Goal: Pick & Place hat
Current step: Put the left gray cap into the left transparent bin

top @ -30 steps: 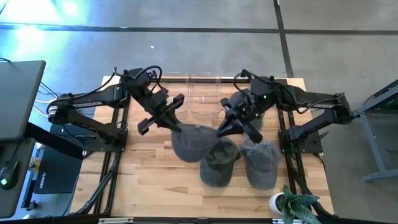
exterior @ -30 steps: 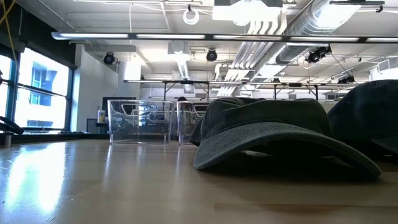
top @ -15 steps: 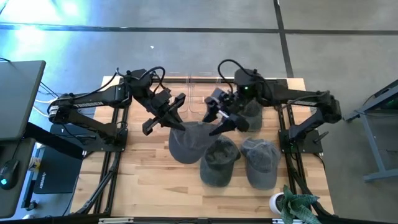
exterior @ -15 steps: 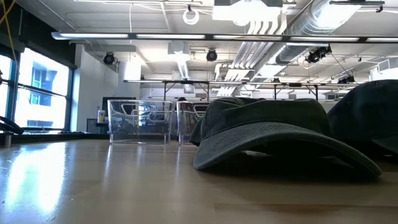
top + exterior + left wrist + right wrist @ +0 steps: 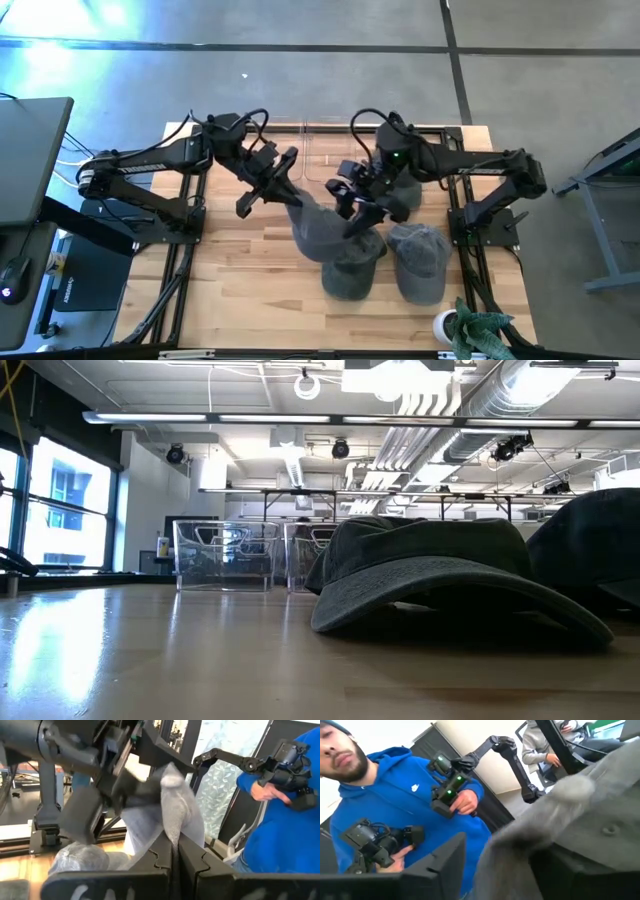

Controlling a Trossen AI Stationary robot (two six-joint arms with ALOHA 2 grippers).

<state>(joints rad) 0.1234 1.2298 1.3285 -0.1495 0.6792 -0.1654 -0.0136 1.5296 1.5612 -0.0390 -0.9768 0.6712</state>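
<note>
left end effector (image 5: 291, 196) pinched closed on lifted hat (image 5: 322, 232) | right end effector (image 5: 362, 215) at hat's 3 o'clock, grip unclear | counter (image 5: 240, 285)

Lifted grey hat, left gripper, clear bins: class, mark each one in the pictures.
Lifted grey hat (image 5: 322, 232), high view, on its crown.
Left gripper (image 5: 292, 196), high view, between its fingertips, shut on the hat's edge.
Clear bins (image 5: 224, 554), low view, on the left bin's front wall.
</note>
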